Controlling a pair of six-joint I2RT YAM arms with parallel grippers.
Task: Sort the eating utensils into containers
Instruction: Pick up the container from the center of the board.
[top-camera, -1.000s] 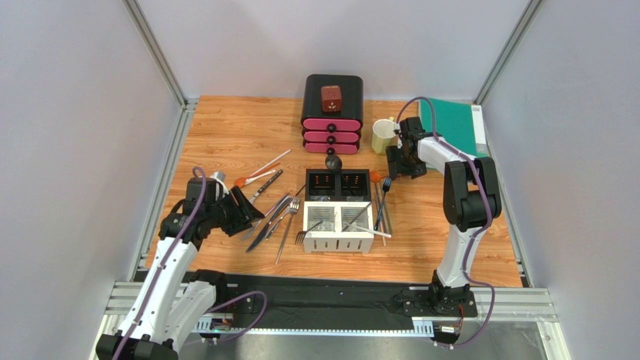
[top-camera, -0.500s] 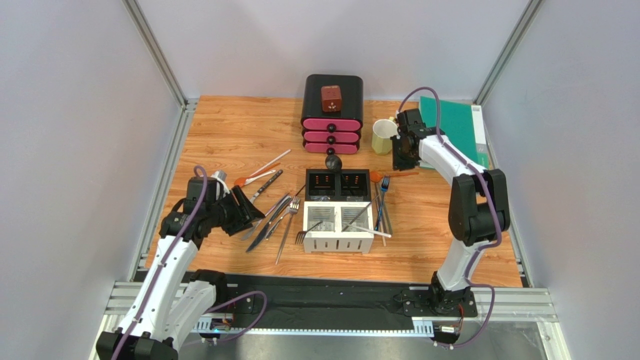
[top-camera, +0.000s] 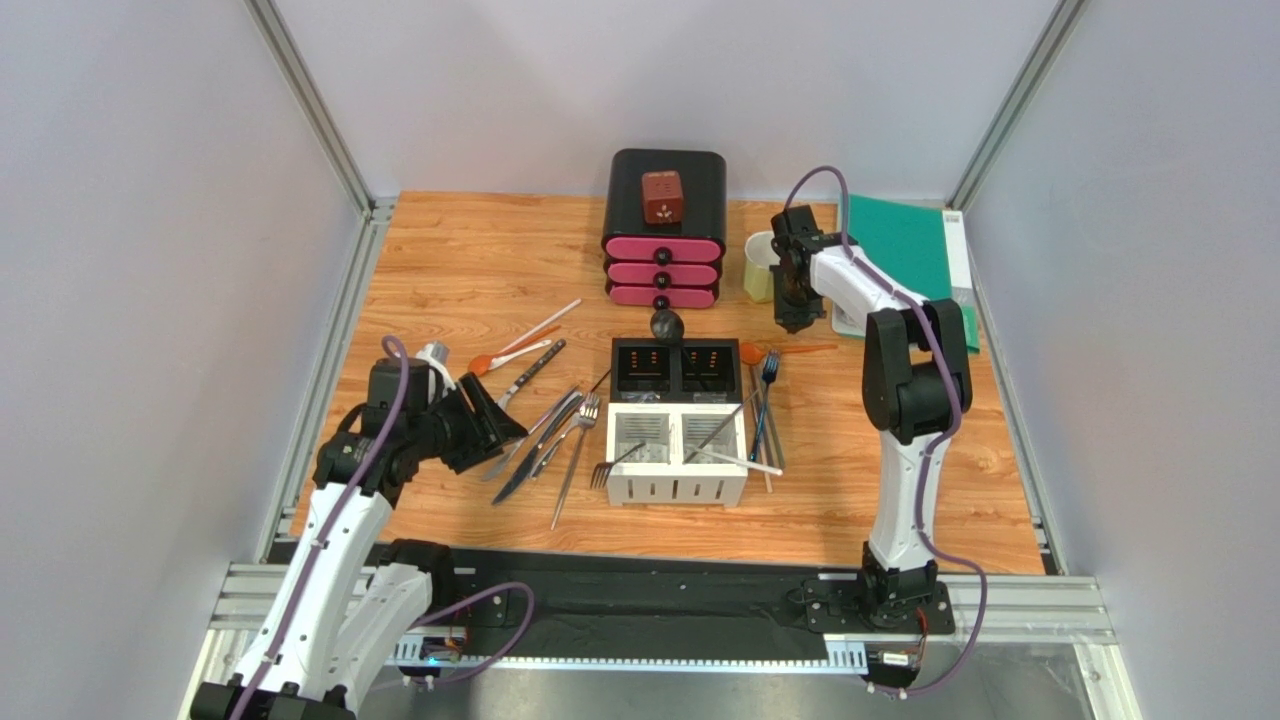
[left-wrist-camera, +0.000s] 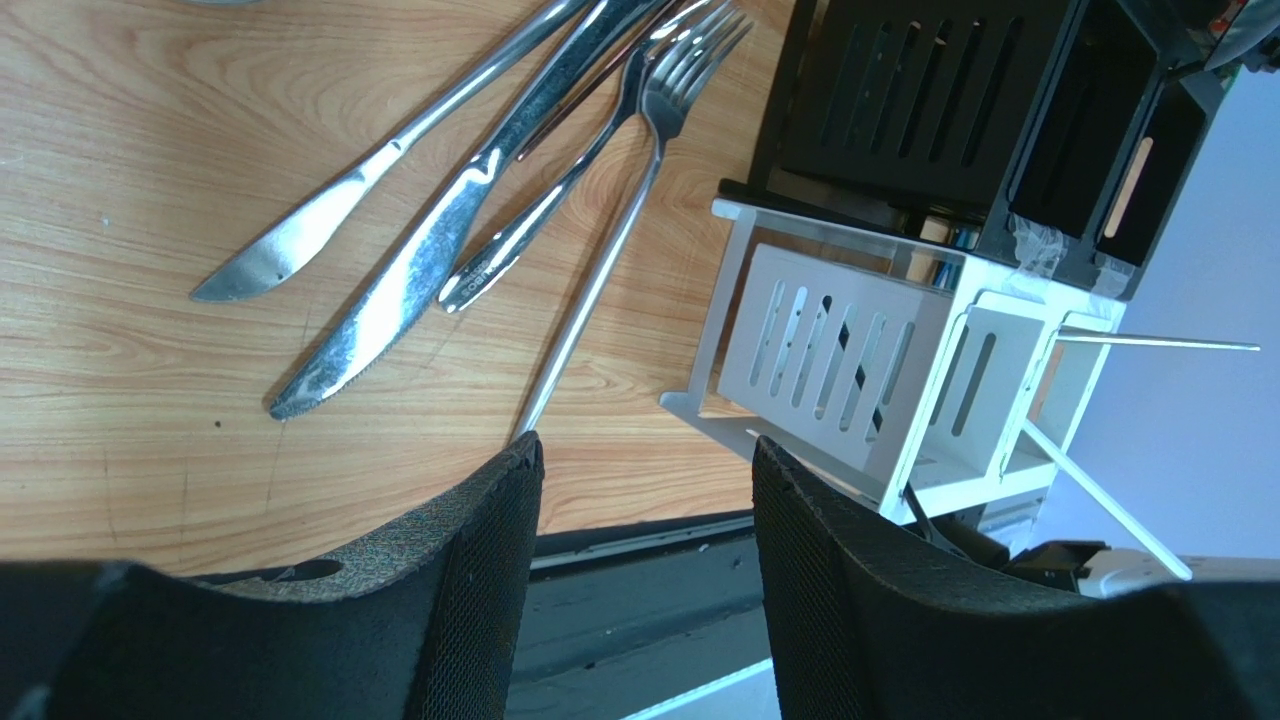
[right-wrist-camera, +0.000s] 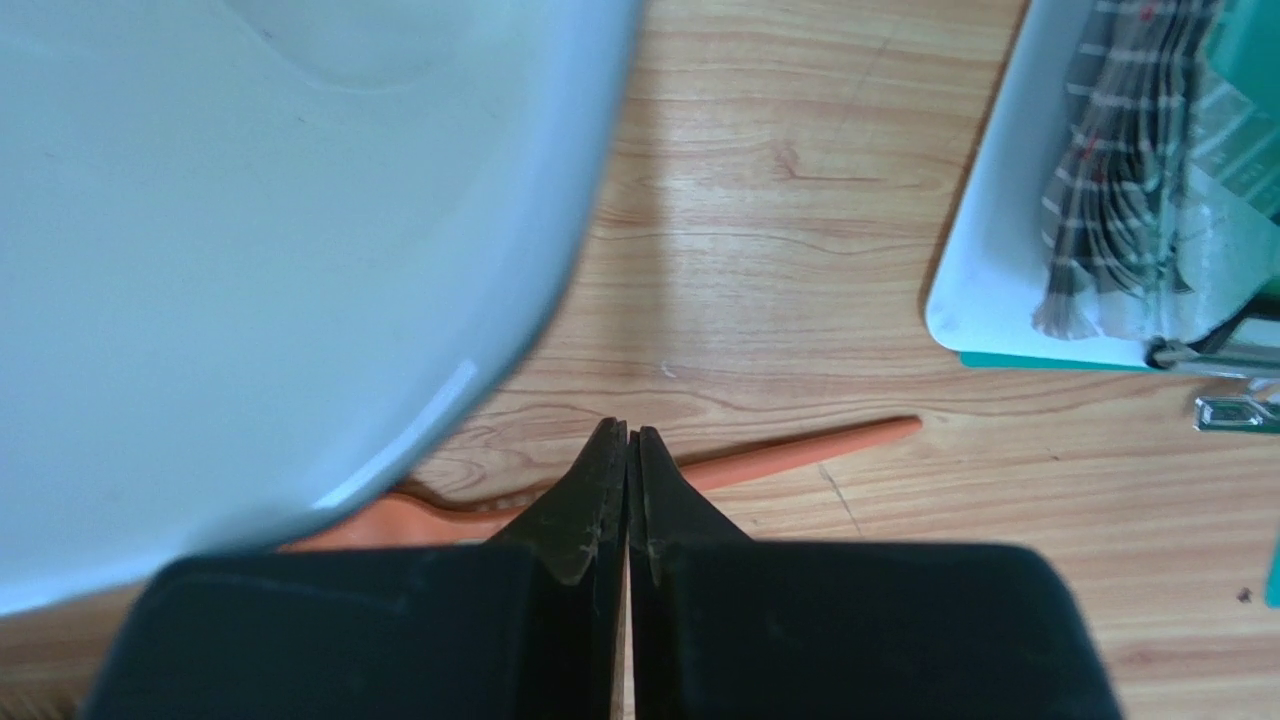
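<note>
**Jaw State and Utensil Positions**

The right gripper (right-wrist-camera: 627, 450) was found fully closed, with its fingertips pressed together and no gap between them. An orange plastic spoon (right-wrist-camera: 804, 447) was positioned crosswise directly beneath the tips, its handle extending to the right of the jaws. Whether it was pinched could not be determined. A pale mug (right-wrist-camera: 226, 225) was located just ahead and to the left of the closed jaws.

The left gripper (left-wrist-camera: 646, 465) was held partly open, and nothing was gripped between its fingers. Two silver knives (left-wrist-camera: 398, 293) and a fork (left-wrist-camera: 609, 255) were arranged close together on the wooden table (left-wrist-camera: 150, 420), ahead of the jaws and to their left. The fork's handle end reached almost to one fingertip. The four-compartment caddy (left-wrist-camera: 842, 345) was positioned ahead and to the right of the jaws. Its white slotted compartments were nearer and its black ones beyond.
</note>
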